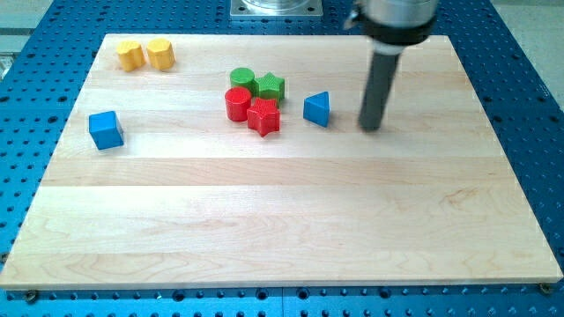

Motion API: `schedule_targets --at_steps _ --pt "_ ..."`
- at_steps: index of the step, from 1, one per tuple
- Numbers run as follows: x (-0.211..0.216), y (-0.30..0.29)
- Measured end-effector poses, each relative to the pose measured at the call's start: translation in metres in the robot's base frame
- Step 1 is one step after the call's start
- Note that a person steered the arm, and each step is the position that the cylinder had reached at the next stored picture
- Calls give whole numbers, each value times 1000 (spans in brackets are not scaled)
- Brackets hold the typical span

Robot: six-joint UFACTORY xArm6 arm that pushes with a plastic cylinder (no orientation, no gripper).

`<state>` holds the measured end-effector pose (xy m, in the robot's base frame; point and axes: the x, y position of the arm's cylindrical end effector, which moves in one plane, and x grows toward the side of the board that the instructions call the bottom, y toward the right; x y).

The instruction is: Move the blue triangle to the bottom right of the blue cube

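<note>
Wooden board (pixel 291 220): my tip (pixel 371 129), no pincer, sits right of blue triangle (pixel 317 108); I'd push steadily left-downward toward blue cube (pixel 106 129).

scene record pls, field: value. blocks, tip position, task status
board: wooden table top on blue perforated base
blue triangle: centre, right of the red/green cluster
blue cube: view's left, alone
my tip: right of the blue triangle, small gap, not touching
red cylinder: touching red star
green cylinder: beside green star
yellow blocks: two, and, view's top left
task status: not done; triangle far right of cube
</note>
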<state>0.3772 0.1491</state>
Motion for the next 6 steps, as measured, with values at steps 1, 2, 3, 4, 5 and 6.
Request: schedule_targets --at_steps 1,2,3,4,5,6 --pt "-28 -48" --pt "18 -104" --pt "41 -144" --pt "59 -201" --pt "91 -252" --pt "128 -273"
